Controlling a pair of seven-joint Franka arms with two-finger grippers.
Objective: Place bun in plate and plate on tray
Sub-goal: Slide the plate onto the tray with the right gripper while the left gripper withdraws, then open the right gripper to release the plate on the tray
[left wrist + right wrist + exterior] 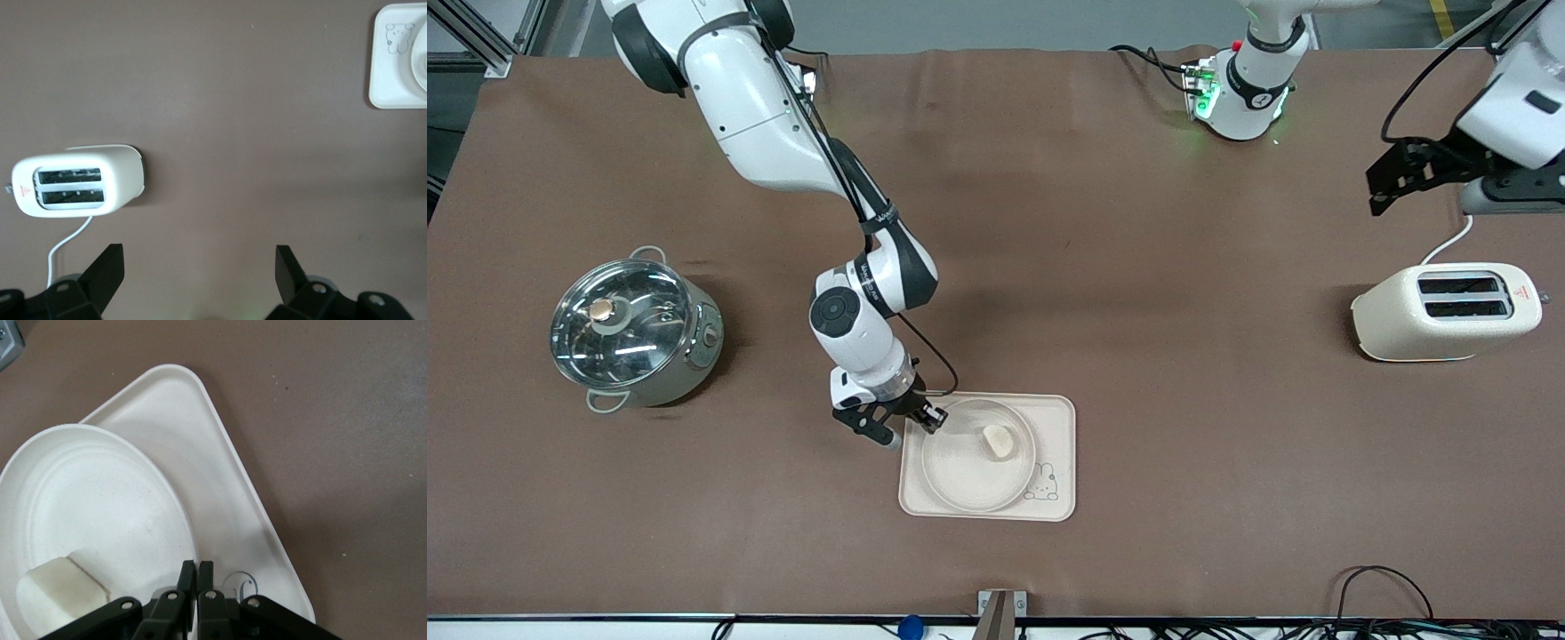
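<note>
Closest to the front camera is the tray (1049,502), cream with a little bunny drawing in one corner, and the plate (960,484) is sitting inside it, taking up most of the room. The bun (999,442) lies in the plate, off-centre, in the part of the dish farther from the camera and toward the left arm's end of the table.

The right gripper (907,428) is right at the tray's edge on the right arm's end, at the plate's rim. In the right wrist view its fingers (189,577) are pressed together with the plate rim between them, and the bun (60,590) sits just beside them in the dish, not touching as far as I can see.

Farther back there's a steel pot (636,329) with a glass lid toward the right arm's end, and a cream toaster (1445,311) toward the left arm's end.

The left gripper (1392,182) hangs over the table close to the toaster, that arm just waiting, fingers (107,270) spread wide and empty
</note>
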